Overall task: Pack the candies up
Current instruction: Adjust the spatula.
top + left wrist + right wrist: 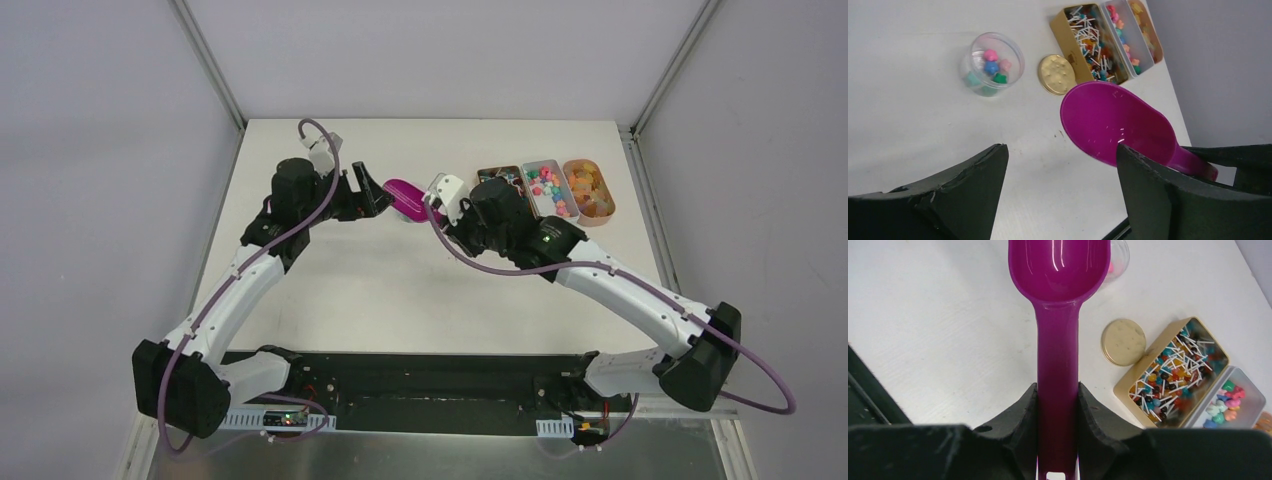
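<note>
My right gripper (1058, 390) is shut on the handle of the purple scoop (1059, 270), whose bowl is empty. The scoop's bowl hangs over a small clear round jar (993, 64) that holds a few candies (991, 60); in the right wrist view the jar (1119, 260) shows only at its rim. More candies (1225, 402) lie in a clear rectangular tray (548, 188). My left gripper (1060, 152) is open and empty, just left of the scoop (405, 195), above the bare table. The right gripper (440, 208) is on the scoop's right.
A round gold lid (1055, 74) lies beside a gold tin (1093, 42) full of small lollipops. An orange tray (590, 190) with orange sweets stands right of the clear tray. The three containers line the table's far right.
</note>
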Available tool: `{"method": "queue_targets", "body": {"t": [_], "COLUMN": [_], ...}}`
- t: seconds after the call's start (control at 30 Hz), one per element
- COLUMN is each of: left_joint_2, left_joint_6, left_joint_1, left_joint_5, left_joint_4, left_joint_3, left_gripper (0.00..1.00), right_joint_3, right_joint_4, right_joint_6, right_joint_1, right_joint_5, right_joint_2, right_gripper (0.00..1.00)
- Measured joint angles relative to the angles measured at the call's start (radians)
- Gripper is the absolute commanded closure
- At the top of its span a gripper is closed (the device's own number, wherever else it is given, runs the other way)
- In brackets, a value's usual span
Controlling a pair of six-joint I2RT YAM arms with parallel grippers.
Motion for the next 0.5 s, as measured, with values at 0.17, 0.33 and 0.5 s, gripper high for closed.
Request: {"method": "queue_targets", "body": {"t": [0.17, 0.33, 0.5], "left_joint_2": [0.058, 0.112, 0.151], "left_joint_6": [-0.034, -0.055, -0.058], "left_joint_1": [0.0, 0.0, 0.0], "left_joint_5": [0.104, 0.154, 0.175], "left_joint_4": [0.067, 0.085, 0.079], "left_joint_3": [0.0, -0.001, -0.016], "left_gripper": [0.24, 0.3, 0.32], "right_joint_3": [-0.016, -0.034, -0.068], "right_joint_4": [0.037, 0.052, 0.084], "right_joint_6": [0.033, 0.05, 0.06], "right_joint_1": [0.0, 0.0, 0.0], "right_joint_5": [-0.072, -0.097, -0.116], "right_joint_2": [-0.045, -0.074, -0.108], "right_gripper": [1.0, 1.0, 1.0]}}
